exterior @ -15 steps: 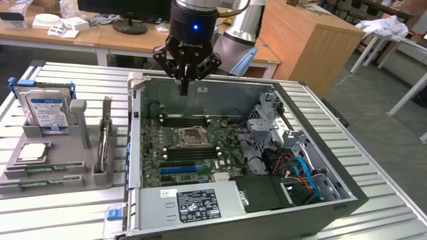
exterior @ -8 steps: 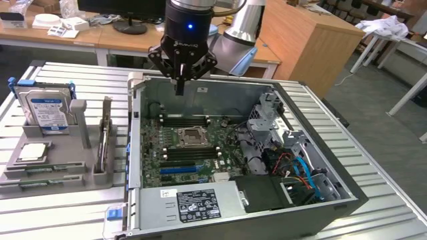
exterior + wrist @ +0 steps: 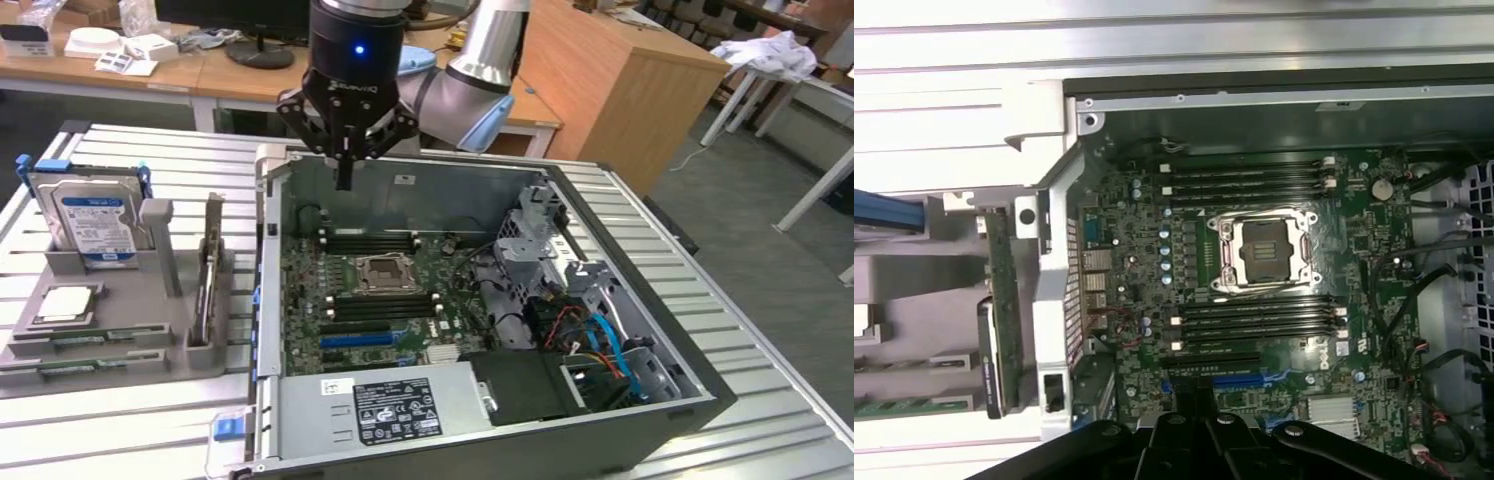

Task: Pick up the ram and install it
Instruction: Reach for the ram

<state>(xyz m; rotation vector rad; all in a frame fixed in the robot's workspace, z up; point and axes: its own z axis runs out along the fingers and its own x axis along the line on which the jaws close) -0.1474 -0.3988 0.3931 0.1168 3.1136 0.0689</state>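
An expansion card stands on edge in a grey holder (image 3: 120,355) at the exterior view's left, beside the open computer case (image 3: 287,300). In the wrist view the card (image 3: 1001,290) appears as a thin green strip outside the case wall. Flat green ram sticks (image 3: 78,342) lie along the holder's front. My gripper (image 3: 344,178) hangs above the inside of the case, away from the ram, fingers shut with nothing between them. Its dark fingers (image 3: 1189,425) sit over the motherboard (image 3: 1154,250). Black memory slots (image 3: 380,243) flank the CPU socket (image 3: 387,270).
A blue-labelled hard drive (image 3: 96,215) stands upright at the holder's back, with a processor chip (image 3: 67,303) lying flat in front of it. A power supply (image 3: 387,405) fills the case's near end, and cables and a drive cage (image 3: 587,330) its right side. Desks stand behind.
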